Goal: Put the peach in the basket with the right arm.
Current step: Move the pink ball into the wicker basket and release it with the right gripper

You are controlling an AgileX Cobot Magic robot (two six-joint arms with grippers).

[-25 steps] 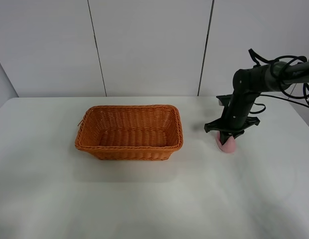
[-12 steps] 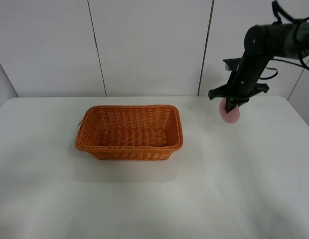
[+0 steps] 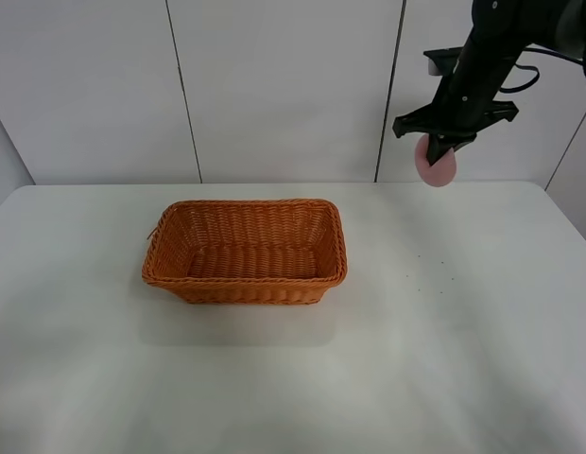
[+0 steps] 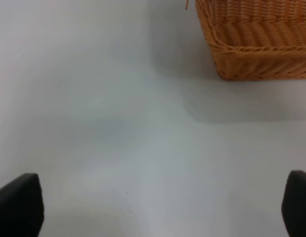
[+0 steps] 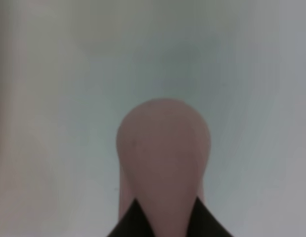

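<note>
The pink peach (image 3: 436, 165) hangs high above the white table, held from above by my right gripper (image 3: 439, 145), which is shut on it. In the right wrist view the peach (image 5: 163, 158) fills the middle, with black fingertips (image 5: 143, 222) pinching its near end. The orange-brown wicker basket (image 3: 246, 282) stands on the table to the left of the peach and well below it, with nothing inside. In the left wrist view, one corner of the basket (image 4: 251, 59) shows and my left gripper (image 4: 153, 205) is open over bare table.
The white table (image 3: 444, 359) spreads around the basket. A white panelled wall (image 3: 274, 85) rises behind it. The right arm's black links and cables (image 3: 520, 28) reach in from the upper right.
My right gripper has lifted the peach off the table and carried it well upward, with little sideways drift. The basket has not moved.
</note>
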